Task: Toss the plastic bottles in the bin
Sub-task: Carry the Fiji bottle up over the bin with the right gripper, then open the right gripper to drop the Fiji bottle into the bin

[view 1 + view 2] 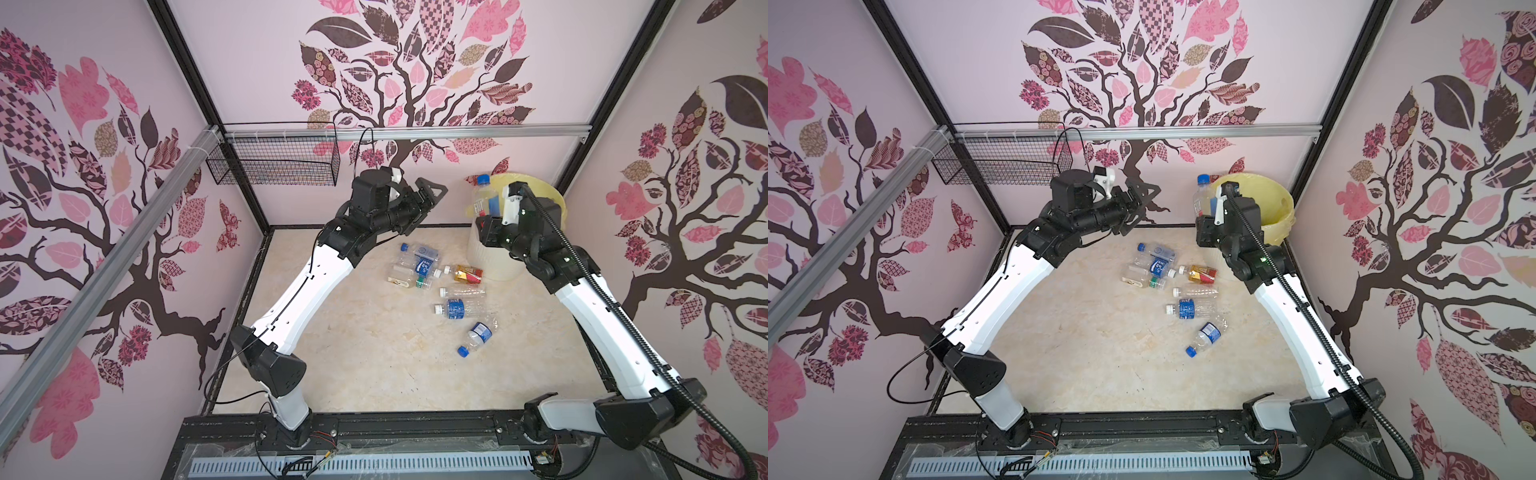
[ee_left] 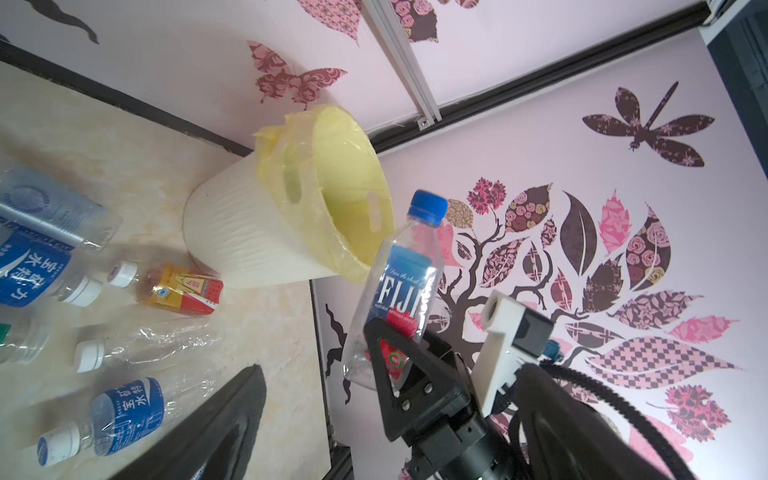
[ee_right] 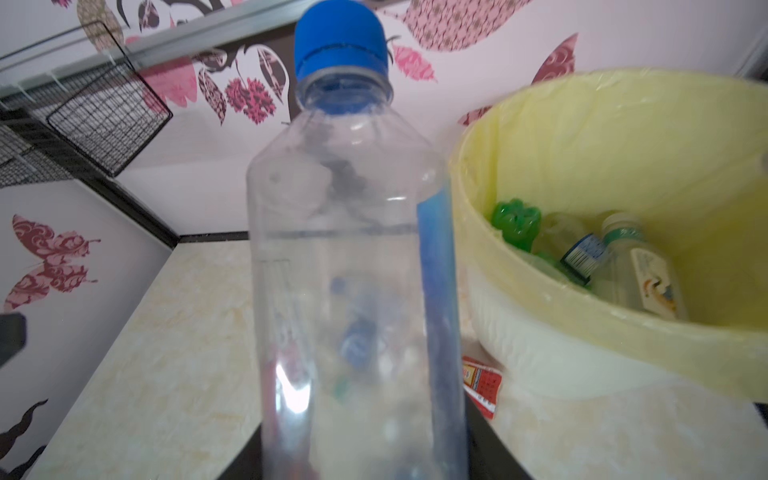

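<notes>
Holding green and clear plastic bottles (image 3: 517, 220) (only the right wrist view looks inside), the round white yellow-lined bin (image 3: 561, 357) stands just beside the right gripper (image 2: 401, 353), which pinches an upright blue-capped clear bottle (image 2: 401, 282); the left gripper (image 1: 432, 195) is spread.

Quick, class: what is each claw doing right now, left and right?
Left claw: open, holding nothing.
Right claw: closed on the Fiji bottle, held upright beside the bin.
</notes>
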`<state>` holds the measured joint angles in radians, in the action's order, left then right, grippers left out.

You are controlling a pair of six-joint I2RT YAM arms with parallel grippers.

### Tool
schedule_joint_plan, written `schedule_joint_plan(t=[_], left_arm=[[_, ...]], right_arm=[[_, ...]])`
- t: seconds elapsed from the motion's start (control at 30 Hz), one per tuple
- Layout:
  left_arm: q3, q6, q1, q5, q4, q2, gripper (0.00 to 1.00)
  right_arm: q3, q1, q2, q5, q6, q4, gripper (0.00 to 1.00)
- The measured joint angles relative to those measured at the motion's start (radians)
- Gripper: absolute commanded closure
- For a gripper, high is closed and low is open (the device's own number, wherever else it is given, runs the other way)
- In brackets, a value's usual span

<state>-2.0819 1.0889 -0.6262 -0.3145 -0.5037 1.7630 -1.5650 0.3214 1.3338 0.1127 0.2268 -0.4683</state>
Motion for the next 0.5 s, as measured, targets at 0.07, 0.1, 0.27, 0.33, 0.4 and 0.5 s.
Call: schedule_joint_plan(t=[0.07, 0.1, 0.27, 0.33, 0.4, 0.5], left_arm=[[-0.060, -0.020, -0.023, 0.000, -0.025, 0.035, 0.03], [-0.077, -0.025, -0.030, 0.000, -0.034, 0.046, 0.03], [-0.153, -0.048, -0.056, -0.001, -0.074, 0.105, 0.03], [-0.185, -0.054, -0.062, -0.002, -0.083, 0.127, 0.03], [-0.202, -0.063, -0.067, -0.003, -0.087, 0.138, 0.03], [-0.207, -0.072, -0.070, -0.004, -0.093, 0.140, 0.03]], right_arm=[[-0.043, -0.027, 0.013, 0.021, -0.002, 0.017, 0.53], [-0.063, -0.045, 0.021, 0.030, 0.001, 0.024, 0.53], [-0.195, -0.100, 0.092, 0.111, -0.019, 0.037, 0.52], [-0.255, -0.101, 0.117, 0.135, -0.031, 0.047, 0.51], [-0.300, -0.101, 0.129, 0.148, -0.044, 0.058, 0.50], [-0.378, -0.101, 0.145, 0.168, -0.065, 0.085, 0.49]])
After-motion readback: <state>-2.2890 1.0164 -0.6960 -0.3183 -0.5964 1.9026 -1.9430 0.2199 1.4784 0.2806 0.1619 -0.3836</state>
